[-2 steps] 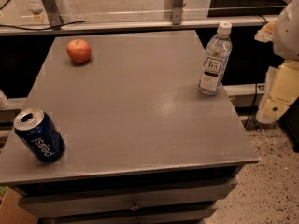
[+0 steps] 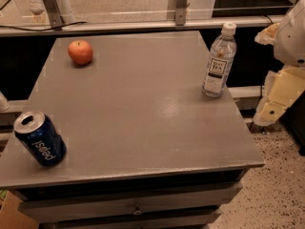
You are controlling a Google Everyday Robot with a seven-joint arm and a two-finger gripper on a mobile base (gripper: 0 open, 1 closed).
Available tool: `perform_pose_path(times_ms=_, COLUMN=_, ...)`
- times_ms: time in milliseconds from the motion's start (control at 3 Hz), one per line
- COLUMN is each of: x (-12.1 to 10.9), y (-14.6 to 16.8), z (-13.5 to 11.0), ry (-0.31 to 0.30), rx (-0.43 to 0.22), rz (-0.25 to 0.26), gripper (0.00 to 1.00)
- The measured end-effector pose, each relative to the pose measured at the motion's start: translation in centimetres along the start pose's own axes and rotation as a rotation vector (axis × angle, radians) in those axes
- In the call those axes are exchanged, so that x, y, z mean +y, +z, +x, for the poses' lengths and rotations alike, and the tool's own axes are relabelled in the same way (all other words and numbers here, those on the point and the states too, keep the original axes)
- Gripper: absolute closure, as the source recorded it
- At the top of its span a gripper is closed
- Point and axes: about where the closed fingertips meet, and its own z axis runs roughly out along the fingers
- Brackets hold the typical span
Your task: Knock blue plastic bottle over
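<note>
The blue plastic bottle (image 2: 219,61) is a small clear bottle with a white cap and a white label with dark print. It stands upright near the right edge of the grey table (image 2: 138,113). My gripper (image 2: 275,101), cream-coloured, hangs off the table's right side. It is to the right of the bottle, lower than its cap, and apart from it. The white arm (image 2: 293,35) shows above it at the right edge of the view.
A red-orange apple (image 2: 80,52) sits at the table's far left. A dark blue Pepsi can (image 2: 40,138) stands at the near left corner. A metal rail (image 2: 143,25) runs behind the table. Speckled floor (image 2: 281,190) lies to the right.
</note>
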Motion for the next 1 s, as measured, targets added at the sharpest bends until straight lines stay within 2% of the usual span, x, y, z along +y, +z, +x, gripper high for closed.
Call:
perform_pose_path(times_ms=667, x=-4.7, y=1.6, z=-1.0, ry=0.013, rx=-0.248, rz=0.108, gripper=0.0)
perform_pose_path(times_ms=1000, x=-6.9, y=2.6, z=-1.4, ry=0.041, rx=-0.343, rz=0.15, gripper=0.0)
